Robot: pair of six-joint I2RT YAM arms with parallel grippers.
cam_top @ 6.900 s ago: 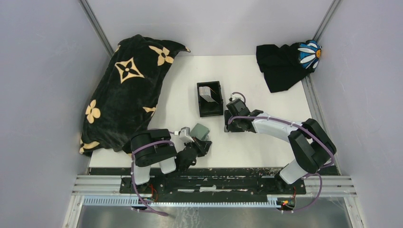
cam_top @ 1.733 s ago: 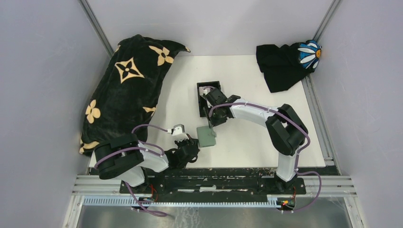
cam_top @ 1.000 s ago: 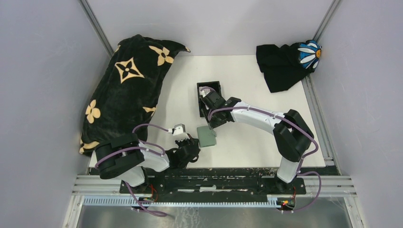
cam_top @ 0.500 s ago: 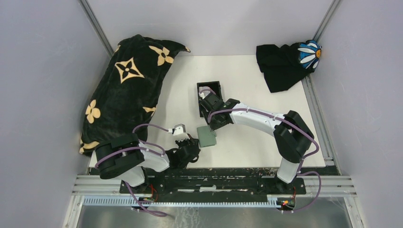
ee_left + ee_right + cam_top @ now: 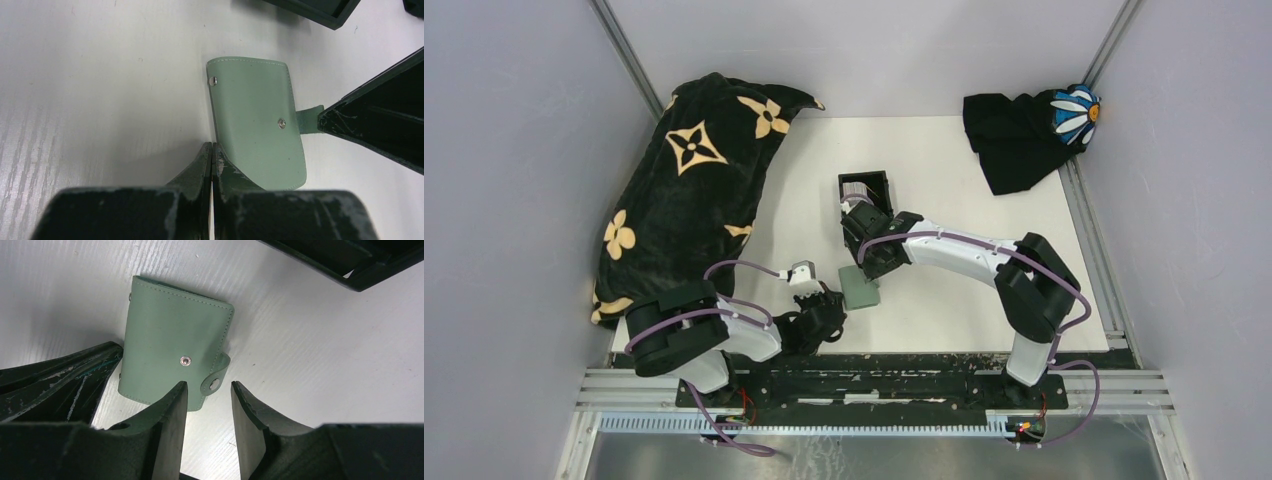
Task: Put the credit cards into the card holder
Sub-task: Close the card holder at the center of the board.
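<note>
White table (image 5: 944, 160) is carrying green wallet (image 5: 859, 290); closed left pincer (image 5: 212, 146) seemingly touching it, spread right pincer (image 5: 208, 386) straddling its tab.

No legible text, label, brand name, number or sign is visible on any item in any view.

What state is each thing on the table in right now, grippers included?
Green wallet: folded shut, lying flat, snap tab undone.
Black box: open-topped, cards inside.
Left gripper: shut, beside the wallet.
Right gripper: open, straddling the tab.
Flowered blanket: bunched.
Daisy cloth: crumpled.
</note>
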